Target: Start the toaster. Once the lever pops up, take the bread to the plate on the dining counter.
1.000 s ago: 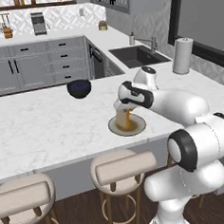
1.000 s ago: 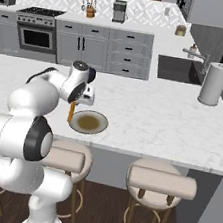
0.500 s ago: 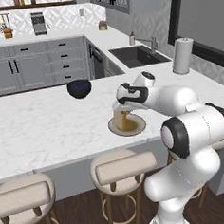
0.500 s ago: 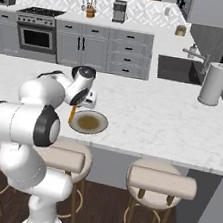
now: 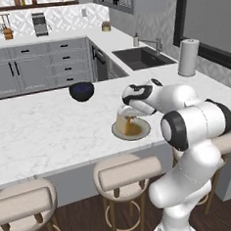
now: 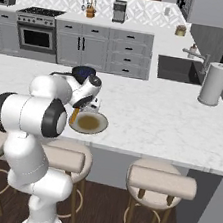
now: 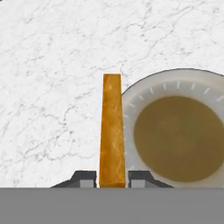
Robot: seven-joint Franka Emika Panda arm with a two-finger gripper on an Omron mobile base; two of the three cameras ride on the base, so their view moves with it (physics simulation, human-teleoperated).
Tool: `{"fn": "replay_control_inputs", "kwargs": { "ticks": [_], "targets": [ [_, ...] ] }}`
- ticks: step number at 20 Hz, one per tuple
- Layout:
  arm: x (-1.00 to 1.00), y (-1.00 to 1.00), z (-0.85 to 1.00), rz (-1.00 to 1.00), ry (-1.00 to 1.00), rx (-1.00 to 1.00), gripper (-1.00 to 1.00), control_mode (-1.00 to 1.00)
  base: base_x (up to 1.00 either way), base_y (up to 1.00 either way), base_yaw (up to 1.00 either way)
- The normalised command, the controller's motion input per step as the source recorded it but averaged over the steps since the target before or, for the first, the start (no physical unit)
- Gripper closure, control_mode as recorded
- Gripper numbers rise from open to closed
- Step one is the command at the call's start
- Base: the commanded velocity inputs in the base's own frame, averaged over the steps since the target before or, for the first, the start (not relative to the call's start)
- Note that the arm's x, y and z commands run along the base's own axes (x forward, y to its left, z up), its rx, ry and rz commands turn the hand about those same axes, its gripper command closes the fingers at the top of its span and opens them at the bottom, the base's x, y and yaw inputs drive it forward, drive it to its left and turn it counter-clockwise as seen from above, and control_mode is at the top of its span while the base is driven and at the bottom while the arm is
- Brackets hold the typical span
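Clamped edge-on in the gripper [image 7: 112,178] — bread [image 7: 112,131] hanging at the plate [image 7: 131,98] rim's nine o'clock on the counter [image 7: 52,65]; elbow swung inward since a second ago, release near.

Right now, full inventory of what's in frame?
bread: 1, orange-golden, edge-on between the gripper's fingertips, over the plate's rim
plate: 1, beige-grey with brown centre, on the dining counter
dining counter: 1, white marble-look
bowl: 1, dark blue, on the dining counter behind the plate
paper towel roll: 1, white, upright beside the sink
sink: 1, dark, with faucet, right-hand worktop
stove: 1, steel, back wall
bar stools: 3 seen, tan cushions, along the dining counter
gripper: 1, dark tips, shut on the bread
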Motion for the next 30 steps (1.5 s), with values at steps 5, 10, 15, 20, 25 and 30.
{"fn": "replay_control_inputs", "kwargs": {
  "ticks": [5, 10, 15, 20, 25, 30],
  "targets": [
    [0.00, -0.29, -0.06, 0.00, 0.00, 0.06, 1.00, -1.00, 0.00, 0.00, 0.00],
    [0.11, -0.21, -0.30, 0.00, 0.00, 0.05, 1.00, -1.00, 0.00, 0.00, 0.00],
    [0.16, -0.01, -0.26, 0.00, -0.04, 0.08, 1.00, -1.00, 0.00, 0.00, 0.00],
    [0.06, 0.02, 0.00, 0.00, 0.00, 0.06, 1.00, -1.00, 0.00, 0.00, 0.00],
    [0.01, 0.08, -0.05, 0.00, 0.00, 0.03, 1.00, -1.00, 0.00, 0.00, 0.00],
    [0.00, 0.02, -0.05, 0.00, -0.01, 0.01, 1.00, -1.00, 0.00, 0.00, 0.00]
  ]
}}
